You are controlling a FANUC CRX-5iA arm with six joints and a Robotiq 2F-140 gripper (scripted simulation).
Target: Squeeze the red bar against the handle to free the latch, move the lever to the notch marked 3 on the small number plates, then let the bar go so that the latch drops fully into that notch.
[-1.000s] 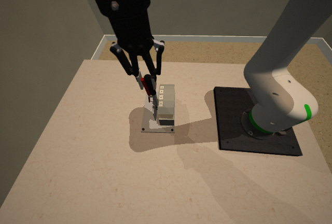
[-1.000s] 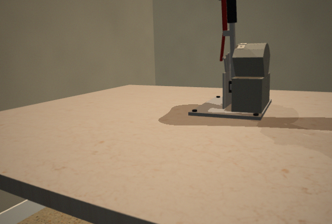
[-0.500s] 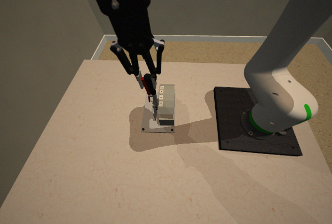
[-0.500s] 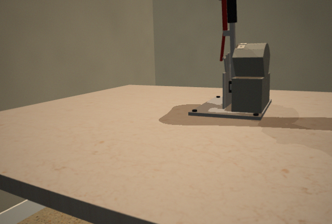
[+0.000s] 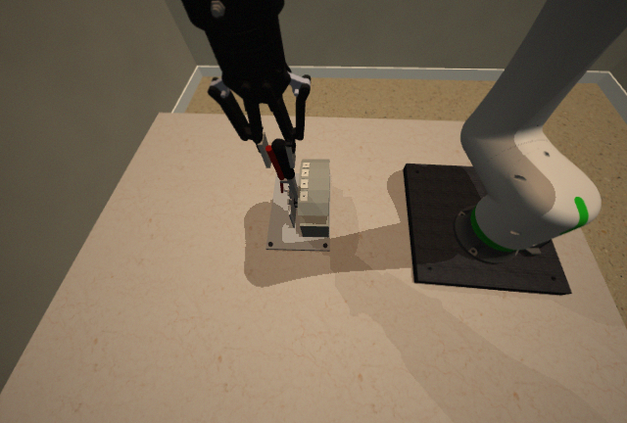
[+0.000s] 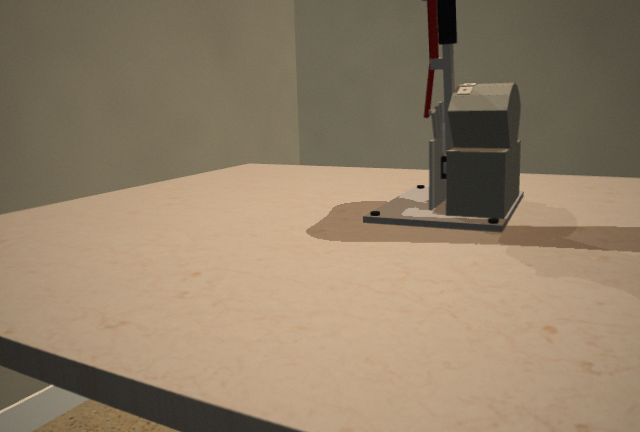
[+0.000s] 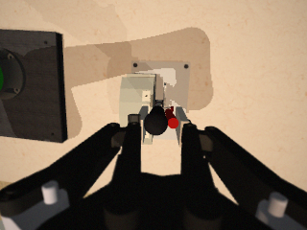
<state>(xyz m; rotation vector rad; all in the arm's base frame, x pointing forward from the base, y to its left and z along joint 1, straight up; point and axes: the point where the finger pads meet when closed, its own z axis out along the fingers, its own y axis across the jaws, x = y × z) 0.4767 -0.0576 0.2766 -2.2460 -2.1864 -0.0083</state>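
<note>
A grey lever unit point(image 5: 309, 201) stands on a base plate in the middle of the table. Its lever has a black handle point(image 5: 281, 158) with a red bar point(image 5: 273, 160) lying close along its left side. My gripper point(image 5: 275, 155) comes down from above and is shut on the handle and red bar together. In the exterior view the red bar point(image 6: 431, 8) sits pressed against the black handle point(image 6: 445, 3), and the lever stands nearly upright. The wrist view shows the handle knob point(image 7: 155, 121) and red bar tip point(image 7: 173, 122) between my fingers. Small white number plates point(image 5: 305, 177) run along the housing; their digits are too small to read.
The arm's black mounting plate point(image 5: 481, 231) and white base stand to the right of the lever unit. The table has a left edge point(image 5: 85, 236) and a near edge point(image 6: 129, 391); a low white curb point(image 5: 405, 72) runs along the floor behind.
</note>
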